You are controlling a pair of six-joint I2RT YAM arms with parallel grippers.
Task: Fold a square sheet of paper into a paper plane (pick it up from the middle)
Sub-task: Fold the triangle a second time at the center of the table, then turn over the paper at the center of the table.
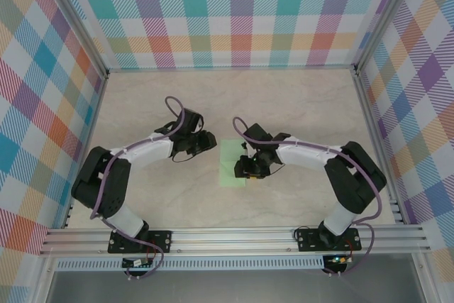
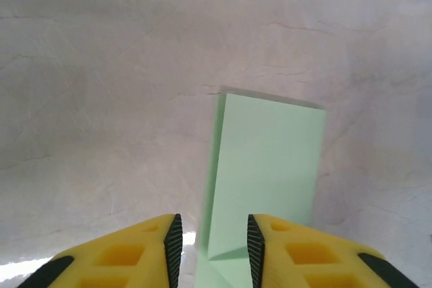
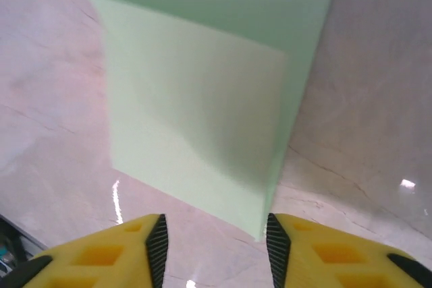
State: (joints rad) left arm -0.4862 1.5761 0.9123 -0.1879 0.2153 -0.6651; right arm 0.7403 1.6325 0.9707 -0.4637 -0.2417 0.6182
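Lying at the middle of the marbled table (image 1: 305,104), the mint-green sheet of paper (image 1: 228,168) was folded in half into a narrow rectangle, its upper layer lifted a little. The left gripper (image 2: 214,234) stood partly open near the sheet's left edge, holding nothing. The right gripper (image 3: 216,241), likewise parted and empty, hung over the sheet's right edge.
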